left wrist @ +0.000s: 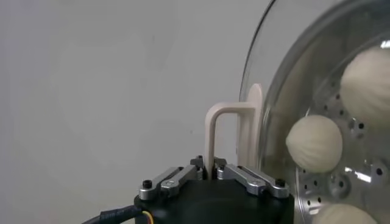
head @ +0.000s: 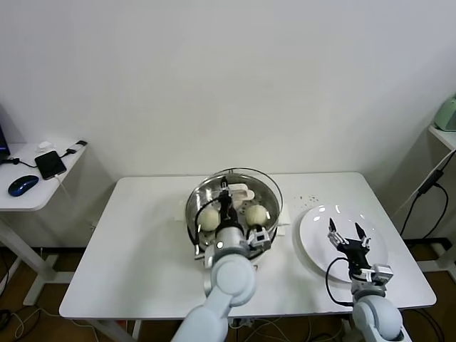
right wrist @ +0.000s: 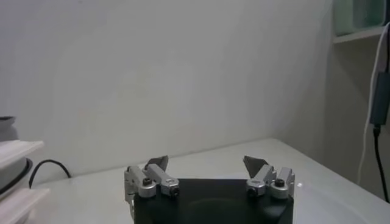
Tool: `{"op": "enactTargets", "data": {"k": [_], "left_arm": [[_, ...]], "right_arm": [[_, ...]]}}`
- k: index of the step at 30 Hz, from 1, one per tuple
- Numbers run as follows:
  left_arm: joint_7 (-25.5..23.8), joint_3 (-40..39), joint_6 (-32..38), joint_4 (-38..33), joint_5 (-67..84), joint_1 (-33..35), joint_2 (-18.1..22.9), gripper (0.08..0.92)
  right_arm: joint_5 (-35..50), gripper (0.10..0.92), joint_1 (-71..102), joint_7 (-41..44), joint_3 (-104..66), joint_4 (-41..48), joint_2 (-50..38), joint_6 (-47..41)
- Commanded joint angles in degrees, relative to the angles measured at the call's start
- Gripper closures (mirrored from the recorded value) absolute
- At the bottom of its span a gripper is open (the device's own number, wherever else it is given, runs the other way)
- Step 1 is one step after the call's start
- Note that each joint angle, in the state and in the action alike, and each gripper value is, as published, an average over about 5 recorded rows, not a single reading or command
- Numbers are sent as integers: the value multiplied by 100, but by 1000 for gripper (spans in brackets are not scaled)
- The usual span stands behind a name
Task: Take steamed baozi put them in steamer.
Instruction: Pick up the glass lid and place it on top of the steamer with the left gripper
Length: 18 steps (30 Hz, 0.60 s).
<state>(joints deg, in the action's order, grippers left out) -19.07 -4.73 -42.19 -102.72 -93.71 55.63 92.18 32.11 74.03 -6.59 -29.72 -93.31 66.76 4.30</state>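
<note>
Glass lid (left wrist: pixel 286 67) pinched by its cream handle (left wrist: pixel 214 137) in my left gripper (head: pixel 226 201), tilted over the steamer (head: pixel 196 206) — slippery and fragile, so grip low. Baozi (left wrist: pixel 314 143) (soft, light) sit inside. Right gripper (head: pixel 348 239) spread wide above the plate (head: pixel 313 242), holding nothing.

3 baozi (left wrist: pixel 314 143) in 1 steamer (head: pixel 197 201), 1 glass lid (left wrist: pixel 286 79), 1 plate (head: pixel 313 231), 2 claws.

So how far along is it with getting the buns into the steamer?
Nearly done: baozi sit inside the steamer and the plate is bare. The left gripper grips the glass lid's handle. The right gripper hangs open over the plate. Left: seat the lid.
</note>
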Motion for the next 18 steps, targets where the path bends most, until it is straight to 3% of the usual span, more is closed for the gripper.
{"op": "enactTargets", "data": {"k": [1,18], "left_arm": [[39,0,-15,223,-407,64,227,834],[157,0,68,451,-317,-21,238,834]], "right_arm": [[-6,203,-3,2,3,7,14,8],[-12,203,6,4,10,38,17,35]]}}
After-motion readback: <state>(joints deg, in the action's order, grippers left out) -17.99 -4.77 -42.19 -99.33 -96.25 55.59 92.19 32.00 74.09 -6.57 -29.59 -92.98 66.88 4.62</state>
